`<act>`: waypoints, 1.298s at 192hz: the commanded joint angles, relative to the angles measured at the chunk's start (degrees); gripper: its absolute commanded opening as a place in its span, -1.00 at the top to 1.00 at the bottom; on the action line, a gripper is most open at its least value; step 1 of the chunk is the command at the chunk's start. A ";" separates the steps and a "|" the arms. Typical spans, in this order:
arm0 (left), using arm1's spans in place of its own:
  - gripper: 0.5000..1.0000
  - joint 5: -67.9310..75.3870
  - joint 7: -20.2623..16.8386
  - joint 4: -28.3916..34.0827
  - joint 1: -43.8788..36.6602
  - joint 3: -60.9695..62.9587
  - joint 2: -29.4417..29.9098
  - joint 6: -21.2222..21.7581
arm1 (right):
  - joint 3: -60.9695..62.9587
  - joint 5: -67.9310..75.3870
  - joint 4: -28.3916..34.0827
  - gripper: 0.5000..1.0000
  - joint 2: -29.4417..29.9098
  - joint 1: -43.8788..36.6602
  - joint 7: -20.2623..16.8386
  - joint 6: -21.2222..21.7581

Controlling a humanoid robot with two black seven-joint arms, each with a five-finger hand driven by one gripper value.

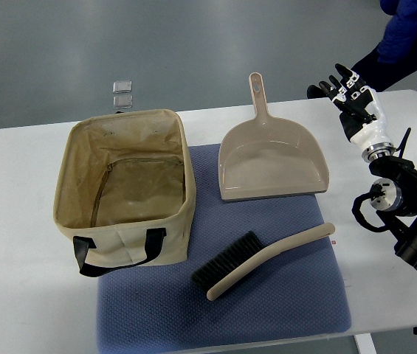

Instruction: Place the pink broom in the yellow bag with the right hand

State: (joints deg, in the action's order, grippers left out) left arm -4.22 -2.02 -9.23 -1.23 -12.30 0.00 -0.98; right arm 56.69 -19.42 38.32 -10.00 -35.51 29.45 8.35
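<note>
A pale pink hand broom with black bristles lies on the blue mat, handle pointing right. A yellowish-beige fabric bag with black handles stands open and empty on the left, partly on the mat. My right hand is raised at the far right of the table, well above and to the right of the broom, with its fingers spread and holding nothing. My left arm is out of view.
A pale pink dustpan lies behind the broom, handle pointing away. Two small clear objects sit on the floor beyond the table. A person in a dark blue sleeve stands at the top right. The white table's edge runs near my right arm.
</note>
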 commanded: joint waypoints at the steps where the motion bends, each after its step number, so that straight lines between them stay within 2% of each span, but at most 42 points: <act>1: -1.00 0.00 0.00 0.00 0.00 0.00 0.00 0.02 | 0.00 0.00 0.00 -0.72 -0.02 0.00 0.00 0.00; 138: -1.00 0.09 0.09 -0.09 0.00 0.00 0.00 0.02 | -0.18 -0.26 0.00 -0.72 -0.46 -0.96 -0.27 -0.09; 172: -1.00 0.09 0.09 -0.09 0.26 0.18 0.00 0.02 | -0.35 -0.53 -0.61 -0.72 -1.52 -2.19 -0.27 -1.93; 249: -1.00 0.09 0.09 -0.09 0.26 0.26 0.00 0.02 | -2.28 -1.05 -0.44 -0.72 -4.50 -4.04 -0.27 -1.93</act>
State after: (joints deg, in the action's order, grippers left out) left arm -4.14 -1.93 -9.39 -0.95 -12.12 0.00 -0.96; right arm 55.37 -20.22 37.52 -13.48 -38.68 29.17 6.33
